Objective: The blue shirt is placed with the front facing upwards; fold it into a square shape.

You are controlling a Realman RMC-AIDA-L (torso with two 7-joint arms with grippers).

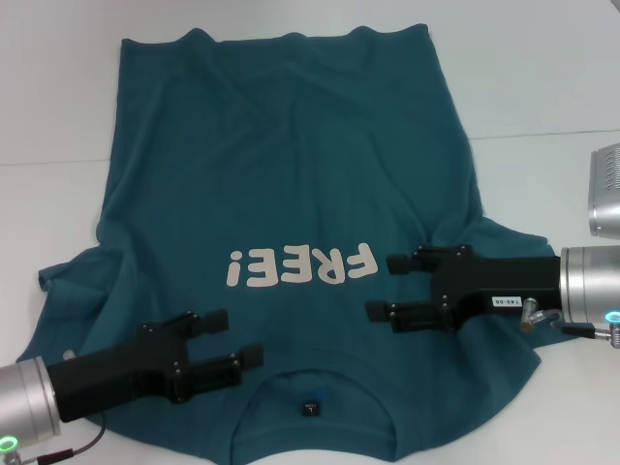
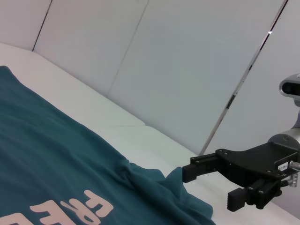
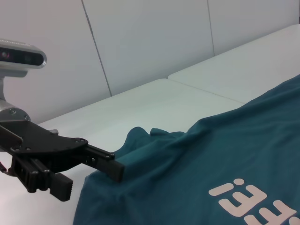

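Hovering open and empty over the near shoulders of the blue shirt [image 1: 291, 194] lying flat on the table [image 1: 542, 77], the left gripper [image 1: 228, 337] and right gripper [image 1: 386, 287] risk pinching only the top layer, skewing the fold.

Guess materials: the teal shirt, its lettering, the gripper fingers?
Blue shirt: soft matte knit, likely cotton; it drapes and creases softly. "FREE!" lettering: pale flat print, probably ink or transfer film. Left gripper and right gripper, both open over the shirt: fingers look like matte black metal or hard plastic, with ridged pads.
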